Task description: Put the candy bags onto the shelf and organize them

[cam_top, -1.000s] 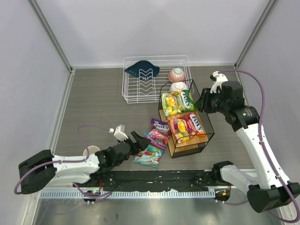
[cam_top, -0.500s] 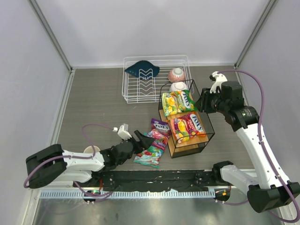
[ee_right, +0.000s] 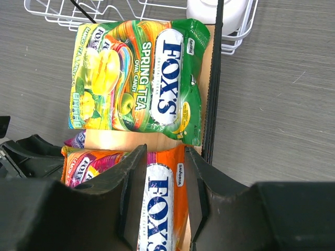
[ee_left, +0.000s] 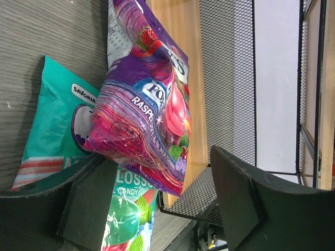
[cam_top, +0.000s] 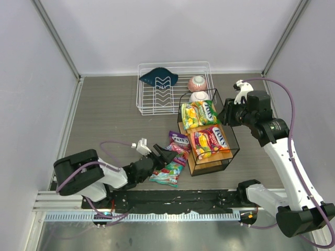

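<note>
Purple bag (ee_left: 146, 120): off the shelf (cam_top: 204, 163), propped at its left side, its lower part overlapping the teal bag (ee_left: 49, 120), which lies flat on the surface (cam_top: 104, 115).
Already shelved: the green bag (ee_right: 141, 78) at the back of the board and the orange-red bag (cam_top: 209, 141) in front of it.
Left gripper (cam_top: 166, 157): wide open, one finger on each side of the purple bag's lower corner, gripping nothing.
Right gripper (ee_right: 162, 193): jaws slightly parted and empty, poised over the two shelved bags.
How it should handle: light, I'd say, with soft, crinkly film and loose sweets that shift; the glossy skin looks slippery.
Where to hold: probably the flat sealed edge or a pinch across a thin corner; squeezing the puffed middle may let it slide out.
</note>
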Available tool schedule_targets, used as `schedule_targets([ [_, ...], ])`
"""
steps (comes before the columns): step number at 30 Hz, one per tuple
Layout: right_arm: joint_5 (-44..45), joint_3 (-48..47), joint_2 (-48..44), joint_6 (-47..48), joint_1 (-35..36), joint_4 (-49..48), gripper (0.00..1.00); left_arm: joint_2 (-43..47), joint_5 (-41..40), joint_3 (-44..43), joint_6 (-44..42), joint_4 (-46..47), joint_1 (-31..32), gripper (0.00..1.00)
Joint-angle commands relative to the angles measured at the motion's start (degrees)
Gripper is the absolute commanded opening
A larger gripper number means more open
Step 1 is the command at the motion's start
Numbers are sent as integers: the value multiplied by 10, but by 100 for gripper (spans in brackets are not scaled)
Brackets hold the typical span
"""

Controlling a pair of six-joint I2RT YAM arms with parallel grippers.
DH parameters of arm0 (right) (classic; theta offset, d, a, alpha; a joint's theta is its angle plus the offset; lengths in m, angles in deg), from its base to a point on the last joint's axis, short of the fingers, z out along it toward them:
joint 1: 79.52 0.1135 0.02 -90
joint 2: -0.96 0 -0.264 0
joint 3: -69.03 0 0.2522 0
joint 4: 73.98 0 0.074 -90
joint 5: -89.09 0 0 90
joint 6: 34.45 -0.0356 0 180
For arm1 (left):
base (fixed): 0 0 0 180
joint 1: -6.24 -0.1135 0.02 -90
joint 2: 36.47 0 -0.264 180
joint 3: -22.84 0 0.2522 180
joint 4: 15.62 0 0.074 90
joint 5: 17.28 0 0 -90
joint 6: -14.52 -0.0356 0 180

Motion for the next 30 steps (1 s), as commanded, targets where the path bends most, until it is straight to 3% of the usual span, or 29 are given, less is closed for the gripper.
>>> schedule_targets([
  [1, 23, -9, -8, 15, -2, 26, 41, -59, -6, -3, 33, 140, -3, 75],
  [9, 23, -8, -7, 18, -1, 29, 41, -166, -25, 7, 75, 244, 1, 67],
  [16, 25, -7, -5, 19, -2, 30, 41, -216, -13, 12, 75, 320, 2, 49],
  [30, 18, 0, -2, 13, -2, 20, 41, -130, 45, 57, -1, 323, 0, 12],
])
